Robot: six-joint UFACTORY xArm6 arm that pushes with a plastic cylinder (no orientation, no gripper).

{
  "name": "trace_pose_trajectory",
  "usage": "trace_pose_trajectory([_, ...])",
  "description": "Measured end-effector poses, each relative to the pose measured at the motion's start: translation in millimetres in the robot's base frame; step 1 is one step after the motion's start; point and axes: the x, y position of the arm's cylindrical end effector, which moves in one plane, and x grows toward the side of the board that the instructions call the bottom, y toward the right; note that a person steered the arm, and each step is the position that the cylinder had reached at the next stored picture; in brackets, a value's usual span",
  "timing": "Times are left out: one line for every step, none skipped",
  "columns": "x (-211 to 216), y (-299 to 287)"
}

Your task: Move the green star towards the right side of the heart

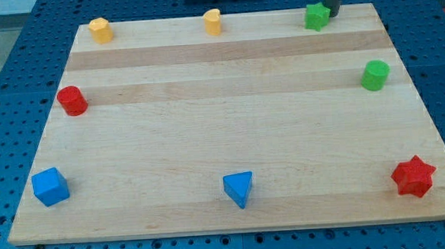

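Looking at the tabletop (230,132), I see my tip (330,15) touching or almost touching the green star (317,16) from its 3 o'clock side, up near the 1 o'clock edge; there is no hand here, only a rod, so nothing is being grasped. The yellow heart (213,22) sits at 12 o'clock, well apart from the star, so I think the job has barely begun. What is left is pushing the star toward 9 o'clock along the far edge until it stops just beside the heart's right side.
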Motion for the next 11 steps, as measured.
trace_pose_trajectory([1.8,3.9])
trace_pose_trajectory([10.0,20.6])
trace_pose_trajectory([13.3,29.4])
trace_pose_trajectory([13.5,29.4])
trace_pose_trajectory([19.1,29.4])
trace_pose_trajectory([19.1,29.4])
trace_pose_trajectory([21.9,29.4])
trace_pose_trajectory([23.2,29.4])
trace_pose_trajectory([33.7,29.4])
trace_pose_trajectory([38.7,26.5])
trace_pose_trajectory([38.8,22.4])
